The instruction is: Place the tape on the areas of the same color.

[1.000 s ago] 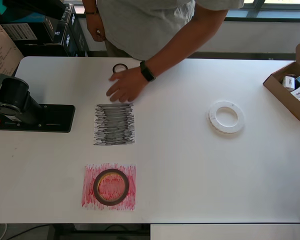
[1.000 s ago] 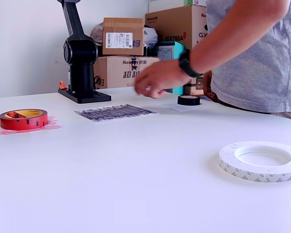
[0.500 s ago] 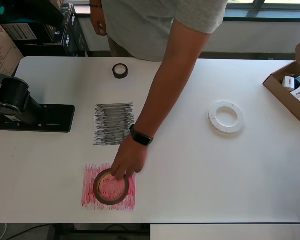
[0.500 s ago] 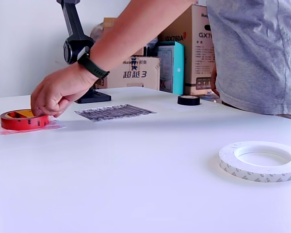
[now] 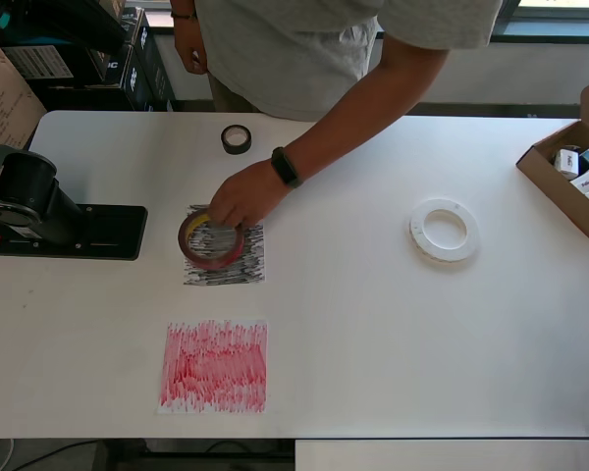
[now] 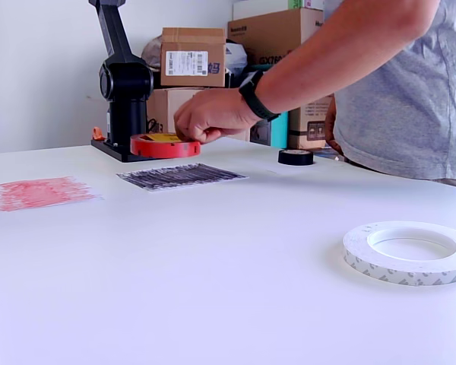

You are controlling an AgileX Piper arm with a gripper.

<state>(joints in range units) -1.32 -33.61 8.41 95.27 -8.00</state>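
A person's hand (image 5: pixel 243 193) holds the red-brown tape roll (image 5: pixel 211 241) lifted just above the black-grey scribbled area (image 5: pixel 247 265); the exterior view shows the roll (image 6: pixel 165 145) in the air over that area (image 6: pixel 181 176). The red-pink area (image 5: pixel 214 365) lies bare near the front edge. The small black tape ring (image 5: pixel 236 138) sits on the white tabletop behind the black area. The wide white tape ring (image 5: pixel 444 231) lies flat to the overhead view's right. The robot arm's black base (image 5: pixel 39 201) and upright body show; its gripper is hard to make out.
An open brown cardboard box (image 5: pixel 574 167) with small packs sits at the table's right edge in the overhead view. Stacked cartons (image 6: pixel 192 57) stand behind the table. The person's body (image 5: pixel 285 49) leans over the far edge.
The hand picked the red-brown roll off the red-pink area and carried it up over the black-grey area. The black and white rolls stayed put.
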